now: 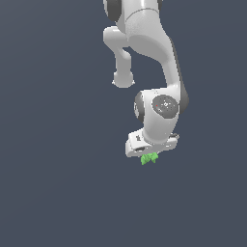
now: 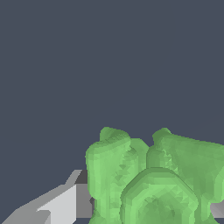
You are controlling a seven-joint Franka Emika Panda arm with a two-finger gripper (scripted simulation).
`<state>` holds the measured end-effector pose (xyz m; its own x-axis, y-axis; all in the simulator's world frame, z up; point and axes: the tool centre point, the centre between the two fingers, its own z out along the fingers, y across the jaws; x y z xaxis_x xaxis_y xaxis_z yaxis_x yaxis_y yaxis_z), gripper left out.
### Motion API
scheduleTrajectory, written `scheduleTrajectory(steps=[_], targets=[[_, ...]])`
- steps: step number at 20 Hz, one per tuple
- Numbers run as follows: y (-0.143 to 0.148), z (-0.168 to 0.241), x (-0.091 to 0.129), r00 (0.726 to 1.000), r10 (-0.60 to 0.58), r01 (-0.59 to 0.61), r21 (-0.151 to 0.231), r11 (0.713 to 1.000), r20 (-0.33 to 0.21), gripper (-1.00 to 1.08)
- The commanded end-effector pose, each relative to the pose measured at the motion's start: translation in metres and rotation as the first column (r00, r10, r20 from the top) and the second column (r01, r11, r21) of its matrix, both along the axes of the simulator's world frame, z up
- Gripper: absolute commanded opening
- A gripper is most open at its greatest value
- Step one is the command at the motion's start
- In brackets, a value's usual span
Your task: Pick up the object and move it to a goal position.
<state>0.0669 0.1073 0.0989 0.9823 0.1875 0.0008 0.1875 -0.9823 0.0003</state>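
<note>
Since the object (image 1: pixel 149 158) sits right under my tool (image 1: pixel 148 155), pressed against one finger (image 2: pixel 59 203), I judge it gripped for carrying.

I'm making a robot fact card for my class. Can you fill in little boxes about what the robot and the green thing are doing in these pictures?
robot: one white arm reaching down from the top of the exterior view
pincer: at the arm's low end, pointing down
green object: tiny, lumpy, spiky-edged, right under the pincer
close-up: in the wrist view the green object fills the near part, with a grey finger beside it
holding: looks gripped, but finger contact is not clearly visible
background: plain dark grey-blue, nothing else visible
</note>
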Motion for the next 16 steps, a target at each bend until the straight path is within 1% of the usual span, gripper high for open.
scheduleTrajectory(steps=[1,9,16], targets=[[0.017,0.005,0.01,1.0,-0.001,0.001,0.0,1.0,0.0,-1.0],[0.061,0.019,0.036,1.0,-0.001,0.001,0.0,1.0,-0.001,-1.0],[0.09,0.028,0.054,1.0,-0.001,0.001,0.0,1.0,-0.001,-1.0]])
